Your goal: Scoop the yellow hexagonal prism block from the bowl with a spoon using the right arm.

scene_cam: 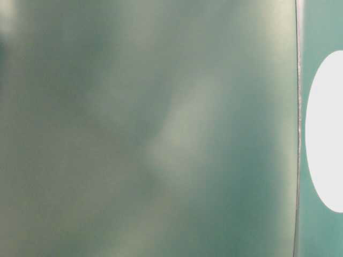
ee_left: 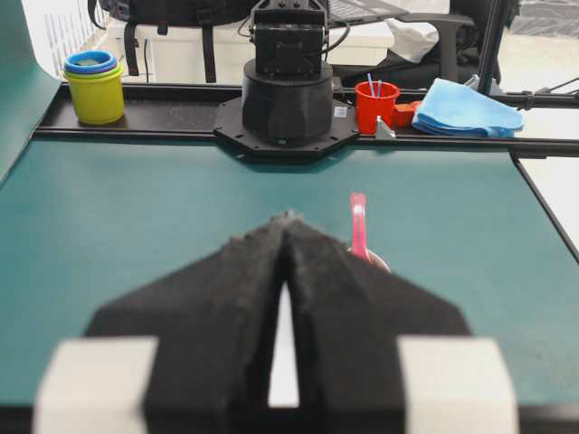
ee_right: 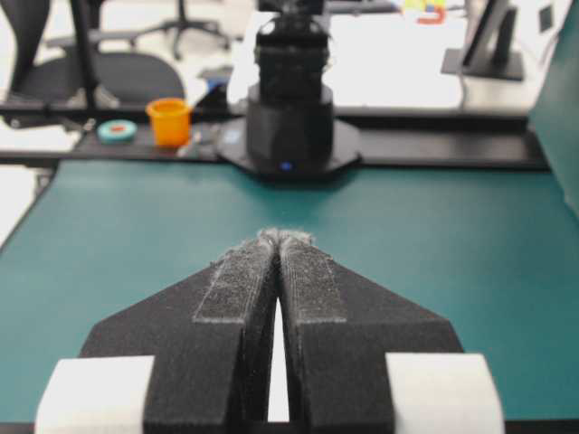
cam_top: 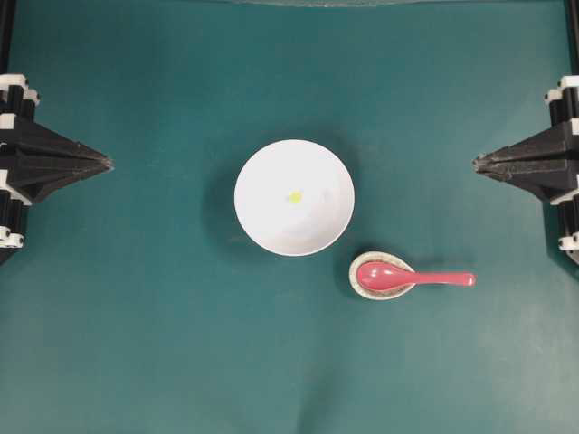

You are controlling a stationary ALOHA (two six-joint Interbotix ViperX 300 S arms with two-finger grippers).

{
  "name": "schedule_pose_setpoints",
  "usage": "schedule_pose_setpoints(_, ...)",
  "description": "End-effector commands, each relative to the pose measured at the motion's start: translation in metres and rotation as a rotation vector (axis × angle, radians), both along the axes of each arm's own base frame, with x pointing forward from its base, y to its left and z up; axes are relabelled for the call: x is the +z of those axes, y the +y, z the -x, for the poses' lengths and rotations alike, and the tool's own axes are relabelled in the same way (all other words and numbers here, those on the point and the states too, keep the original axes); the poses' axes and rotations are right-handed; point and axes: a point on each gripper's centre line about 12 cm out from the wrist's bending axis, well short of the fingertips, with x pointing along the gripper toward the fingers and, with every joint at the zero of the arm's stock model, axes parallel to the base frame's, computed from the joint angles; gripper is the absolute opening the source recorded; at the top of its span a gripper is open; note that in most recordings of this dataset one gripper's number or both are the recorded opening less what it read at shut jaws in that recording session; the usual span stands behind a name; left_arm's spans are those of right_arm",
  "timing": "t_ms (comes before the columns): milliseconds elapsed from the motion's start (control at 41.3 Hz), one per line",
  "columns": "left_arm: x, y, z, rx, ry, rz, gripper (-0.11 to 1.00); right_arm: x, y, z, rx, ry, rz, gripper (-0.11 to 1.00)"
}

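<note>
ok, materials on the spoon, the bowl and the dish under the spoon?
Spoon: looks like glazed ceramic or melamine, glossy red-pink with highlights on the scoop; cannot tell which.
Bowl: plain white, smooth and even, probably glazed ceramic or hard plastic.
Spoon rest: small speckled off-white dish, likely stoneware-style ceramic, judging by the mottled rim.

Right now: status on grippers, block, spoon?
Left gripper and right gripper shut, empty, parked at the sides. Yellow block in white bowl. Spoon on small dish. Path unobstructed.
</note>
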Motion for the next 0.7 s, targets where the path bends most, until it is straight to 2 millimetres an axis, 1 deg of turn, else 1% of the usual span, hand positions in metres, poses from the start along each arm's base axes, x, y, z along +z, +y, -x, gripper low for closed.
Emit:
schedule_pose_setpoints(0, 0.0088, -0.0008, -0.0027, -0.004, -0.015, 0.0, -0.01, 0.0101, 0.0003, -0.0013, 0.002, -0.029, -0.008, 0.0)
schedule_pose_setpoints(24, 0.01, -0.0008, -0.0031, -0.004, -0.018, 0.0, 0.0, 0.0108, -0.0001, -0.0022, 0.0, -0.031, -0.011, 0.0)
schedule_pose_setpoints(48, 0.01, -0.0008, -0.0031, -0.004, -0.018, 0.0, 0.07, 0.0106, 0.0002, -0.0025, 0.002, -0.031, -0.012, 0.0)
schedule_pose_setpoints(97, 0.01, -0.0008, -0.0031, -0.005, -0.018, -0.001, 0.04, 0.0113, -0.0001, -0.0025, 0.001, -0.032, -0.011, 0.0)
schedule_pose_setpoints(678, 0.0085, -0.0008, -0.0042, -0.004, -0.011, 0.0, 0.04, 0.0094, -0.0008, -0.0047, -0.004, -0.031, -0.044, 0.01)
